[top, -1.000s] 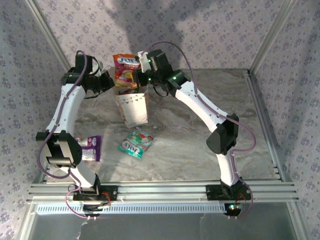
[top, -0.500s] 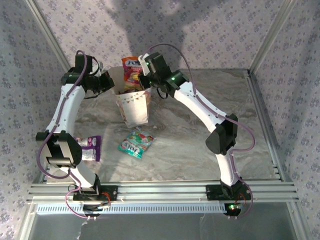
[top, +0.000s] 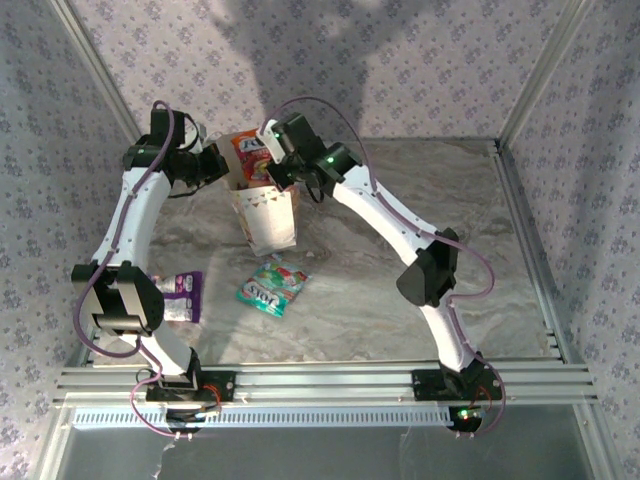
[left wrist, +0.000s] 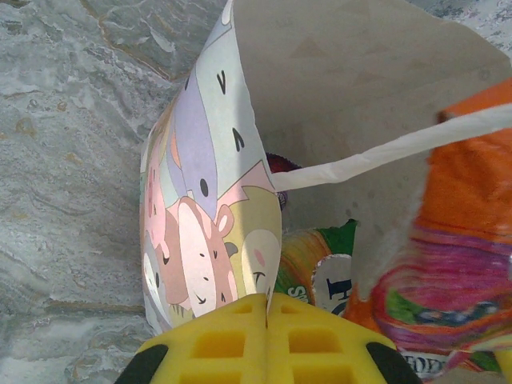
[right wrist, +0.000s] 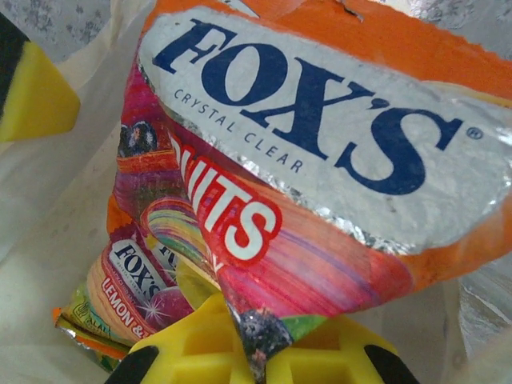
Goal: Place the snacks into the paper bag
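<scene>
As right claw (right wrist: 260, 356) grips packet (right wrist: 320, 168) — other packets (right wrist: 132, 280) inside bag (top: 272, 222).

paper bag (top: 268, 215): white, triangle bunting, pastel cartoon animals | orange packet (right wrist: 320, 160): orange-red, silver panel, dark blue lettering, pink-purple swirls | green packet (left wrist: 316, 264): green, white logo | teal packet (top: 271, 285): teal, red and white marks | purple packet (top: 183, 295): purple and white | table (top: 350, 330): grey marble veining | walls (top: 450, 60): lilac floral print

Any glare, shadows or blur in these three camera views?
Top external: sharp, with broad soft shadows on the back wall. Right wrist: foil glare on the logo panel of the red-orange packet, yellow fingers soft at the bottom edge. Left wrist: paper bag print crisp, that packet blurred at right.
</scene>
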{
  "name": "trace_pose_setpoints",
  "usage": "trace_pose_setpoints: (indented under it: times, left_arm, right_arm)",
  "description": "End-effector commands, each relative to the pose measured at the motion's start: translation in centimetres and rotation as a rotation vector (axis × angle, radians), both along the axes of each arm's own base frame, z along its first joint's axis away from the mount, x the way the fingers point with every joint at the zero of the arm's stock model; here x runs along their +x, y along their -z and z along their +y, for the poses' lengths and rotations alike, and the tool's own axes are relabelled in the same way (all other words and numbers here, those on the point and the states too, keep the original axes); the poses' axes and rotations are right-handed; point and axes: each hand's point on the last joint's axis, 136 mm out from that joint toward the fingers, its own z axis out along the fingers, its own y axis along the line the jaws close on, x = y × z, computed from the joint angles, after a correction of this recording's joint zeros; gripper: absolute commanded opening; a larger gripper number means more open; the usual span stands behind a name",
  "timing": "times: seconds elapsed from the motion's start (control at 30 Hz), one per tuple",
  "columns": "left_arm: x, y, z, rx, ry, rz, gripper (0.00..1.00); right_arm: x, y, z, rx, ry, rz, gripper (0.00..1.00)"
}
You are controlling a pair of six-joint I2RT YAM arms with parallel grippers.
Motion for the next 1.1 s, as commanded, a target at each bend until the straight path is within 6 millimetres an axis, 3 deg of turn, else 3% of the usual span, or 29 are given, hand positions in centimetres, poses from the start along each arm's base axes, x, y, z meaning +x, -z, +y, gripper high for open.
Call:
trace_pose_setpoints:
  times: [0.0,0.3,0.7,0.8,0.93,1.07]
  left_arm:
    - [-0.8,-0.8,-0.7,-0.013,0.040,0.002,0.02]
    - [-0.8,-0.7,-1.1,-0.016,0.054,0.005,0.02]
    - [-0.8,-0.5,-1.3,-0.017,0.056,0.013,0.02]
    - [-0.8,-0.7,-1.3,-0.019,0.056,0.007,0.02]
    - [-0.9,-0.6,-1.5,-0.016,0.057,0.013,0.02]
    - [-0.9,-0.6,-1.6,-0.017,0.058,0.015,0.03]
  right_arm:
    - [-0.1,-1.4,0.0,0.003,-0.046,-0.011,0.09]
    - [-0.9,0.0,0.7,-0.032,-0.093,0.032,0.13]
    - [-0.7,1.9,0.2,-0.098,-0.073,0.054,0.17]
    - [-0.6,1.6,0.1,-0.105,-0.066,0.041,0.19]
    - [-0.5,0.7,0.0,-0.089,-0.056,0.026,0.33]
    - [-0.6,-0.1,-0.1,-0.067,-0.039,0.021,0.39]
